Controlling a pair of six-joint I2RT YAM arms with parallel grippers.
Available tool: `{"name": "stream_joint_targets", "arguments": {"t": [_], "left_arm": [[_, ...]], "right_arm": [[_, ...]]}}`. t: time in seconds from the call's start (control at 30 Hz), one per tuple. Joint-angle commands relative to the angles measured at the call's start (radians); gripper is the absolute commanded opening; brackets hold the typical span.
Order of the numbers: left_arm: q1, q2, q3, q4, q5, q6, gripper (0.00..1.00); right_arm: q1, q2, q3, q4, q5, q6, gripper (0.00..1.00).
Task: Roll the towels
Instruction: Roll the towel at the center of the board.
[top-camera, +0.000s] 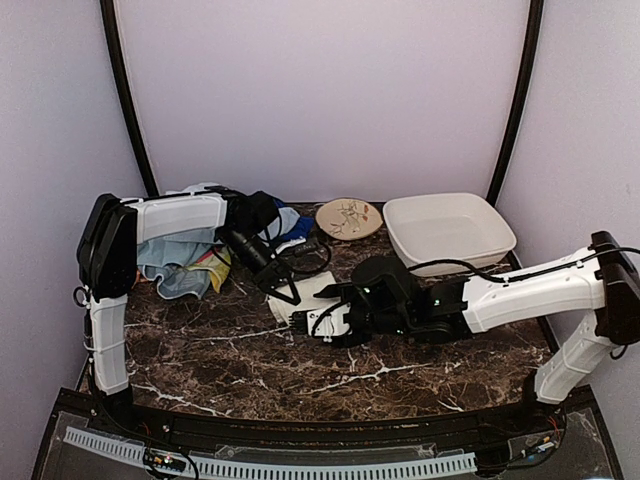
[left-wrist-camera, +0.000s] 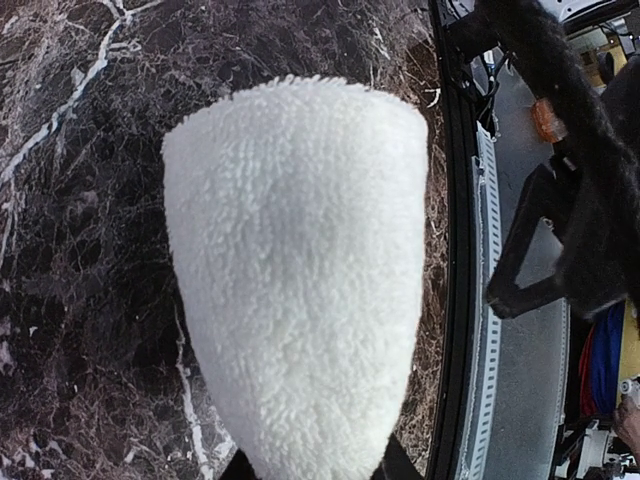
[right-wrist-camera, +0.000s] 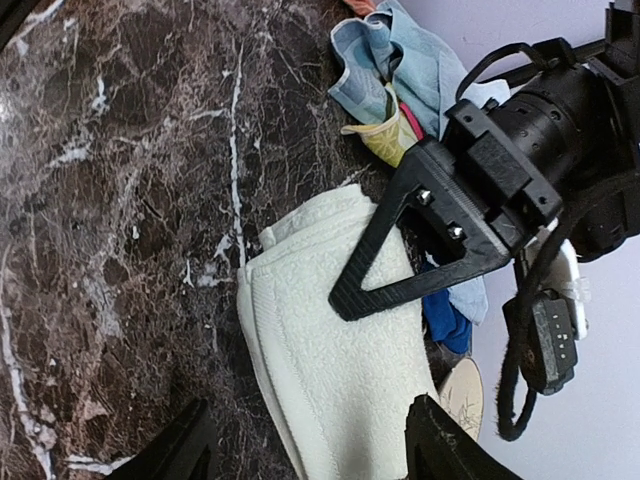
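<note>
Nearest the overhead camera, a perforated strip (top-camera: 280, 465) is seen along the front edge, with the dark marble table (top-camera: 200, 350) just behind it. At the far left, a loose pile of towels (top-camera: 185, 262) is heaped against the back wall, light blue and yellow, none of them rolled. A royal blue towel (right-wrist-camera: 445, 322) is glimpsed at its right side. Just right of the pile, the left gripper (top-camera: 288, 292) is angled down onto a cream-white towel (top-camera: 312, 300), which is held folded in the air above the table's middle. One end of it is seen pinched between the dark fingertips (left-wrist-camera: 240, 466) in the left wrist view. The right gripper (right-wrist-camera: 315, 452) is held over the same towel with its fingers partly open, one on either side of the cloth, and nothing is clasped. Farther back and to the right, a round patterned plate (top-camera: 349, 218) is set just beside a white tub (top-camera: 448, 232).
</note>
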Motion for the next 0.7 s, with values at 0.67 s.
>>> {"name": "stream_joint_targets", "arguments": {"t": [0.67], "left_arm": [[-0.002,-0.003,-0.002,-0.075,0.038,0.037,0.0]], "right_arm": [[-0.042,0.142,0.154,-0.073,0.048,0.009,0.59]]}}
